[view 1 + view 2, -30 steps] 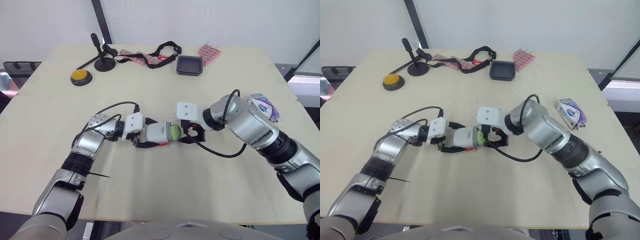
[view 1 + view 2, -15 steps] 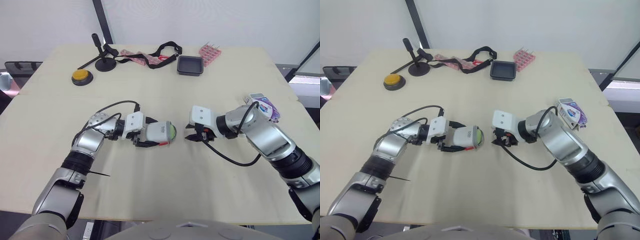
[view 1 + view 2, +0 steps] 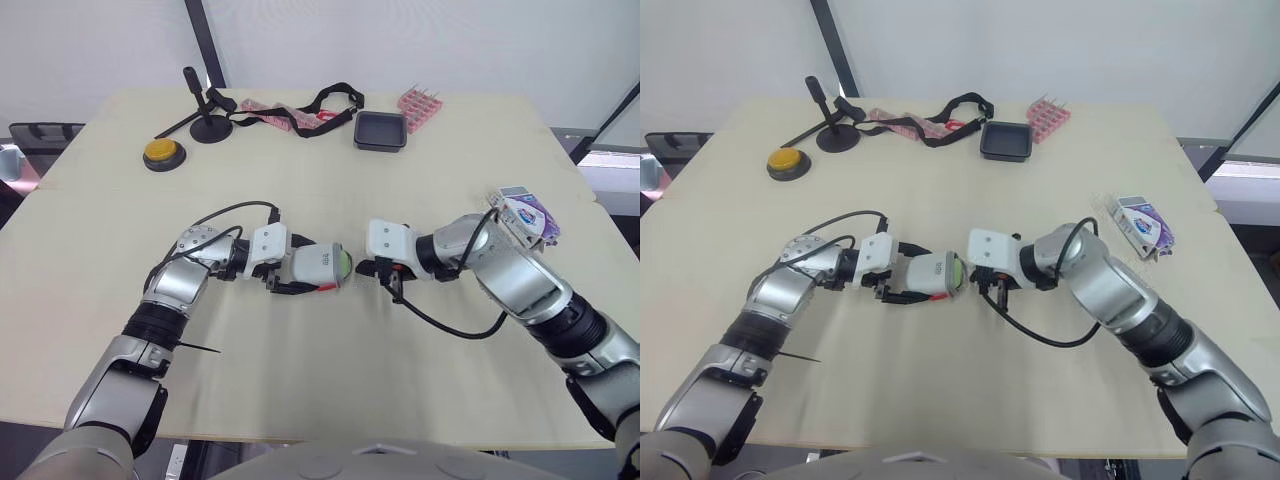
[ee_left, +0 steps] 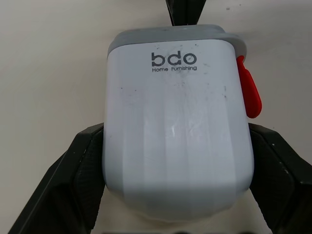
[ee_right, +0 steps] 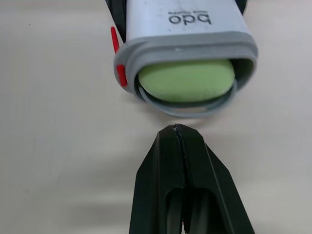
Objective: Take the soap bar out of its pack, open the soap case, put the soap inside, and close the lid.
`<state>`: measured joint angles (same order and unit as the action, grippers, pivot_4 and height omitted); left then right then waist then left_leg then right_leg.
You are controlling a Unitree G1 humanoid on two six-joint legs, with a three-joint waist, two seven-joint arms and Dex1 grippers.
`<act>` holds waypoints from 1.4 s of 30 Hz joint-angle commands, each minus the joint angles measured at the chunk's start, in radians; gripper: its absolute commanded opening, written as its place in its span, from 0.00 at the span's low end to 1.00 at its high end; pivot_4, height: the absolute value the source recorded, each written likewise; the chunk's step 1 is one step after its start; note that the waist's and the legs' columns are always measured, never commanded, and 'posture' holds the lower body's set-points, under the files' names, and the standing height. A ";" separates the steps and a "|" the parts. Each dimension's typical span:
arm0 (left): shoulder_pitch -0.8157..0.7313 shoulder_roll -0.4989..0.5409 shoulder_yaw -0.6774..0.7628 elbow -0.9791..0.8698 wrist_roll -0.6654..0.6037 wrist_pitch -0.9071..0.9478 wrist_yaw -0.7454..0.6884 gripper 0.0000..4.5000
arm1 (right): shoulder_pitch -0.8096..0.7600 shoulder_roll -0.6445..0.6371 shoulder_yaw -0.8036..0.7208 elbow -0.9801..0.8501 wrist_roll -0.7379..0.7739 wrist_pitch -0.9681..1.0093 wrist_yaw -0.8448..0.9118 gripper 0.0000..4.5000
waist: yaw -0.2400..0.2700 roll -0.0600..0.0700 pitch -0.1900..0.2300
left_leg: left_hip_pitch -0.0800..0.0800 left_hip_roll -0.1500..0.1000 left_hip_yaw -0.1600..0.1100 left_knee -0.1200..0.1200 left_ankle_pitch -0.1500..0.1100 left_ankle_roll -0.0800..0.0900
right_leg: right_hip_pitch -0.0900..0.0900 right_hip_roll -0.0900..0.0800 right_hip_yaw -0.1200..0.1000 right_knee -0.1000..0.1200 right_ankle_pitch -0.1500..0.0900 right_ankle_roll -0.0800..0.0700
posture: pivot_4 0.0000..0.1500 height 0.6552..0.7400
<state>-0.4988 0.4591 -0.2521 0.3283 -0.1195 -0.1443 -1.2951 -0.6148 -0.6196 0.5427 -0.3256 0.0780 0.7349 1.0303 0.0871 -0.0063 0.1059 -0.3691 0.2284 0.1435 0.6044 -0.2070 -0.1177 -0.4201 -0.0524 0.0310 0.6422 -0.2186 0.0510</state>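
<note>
Well beyond the left claw [image 4: 176, 129], along the far edge of the worktop [image 3: 100, 330]: yellow button [image 3: 161, 152], black stand [image 3: 205, 120], black strap [image 3: 320, 100] with a red-and-white band tangled in it. Clamped between that claw's fingers [image 4: 80, 170]: white soap case [image 3: 315, 265], turned on its side, red latch [image 4: 247, 87] on one edge, open mouth facing the right claw [image 5: 176, 134]. Seated in that mouth: green soap bar [image 5: 186, 80], rounded end showing past the grey rim. Right claw closed, fingertips pressed together, pointing straight at the soap, just short of it and not touching. Between tips and soap, a narrow strip of bare worktop. Far beyond the right claw: black tray [image 3: 380, 130] and pink rack [image 3: 419, 102], side by side. Back along the right forearm, just beside it: purple soap pack [image 3: 525, 212], lying on the worktop.
</note>
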 commanded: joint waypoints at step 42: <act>0.054 -0.036 0.007 -0.087 -0.049 -0.224 0.070 0.77 | 0.237 0.262 -0.787 -0.018 0.848 0.879 -0.352 0.99 | 0.024 0.000 0.000 | 0.003 0.000 0.001 0.000 0.000 0.000 | 0.000 0.000 0.000 -0.001 0.000 0.000 | 1.00 1.00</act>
<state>-0.4434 0.4176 -0.2554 0.2909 -0.1393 -0.3571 -1.2304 -0.3671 -0.3562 -0.2127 -0.3433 0.8625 1.6076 0.7073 0.1108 -0.0058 0.1061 -0.3660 0.2286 0.1440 0.6043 -0.2070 -0.1179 -0.4203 -0.0526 0.0307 0.6414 -0.2187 0.0508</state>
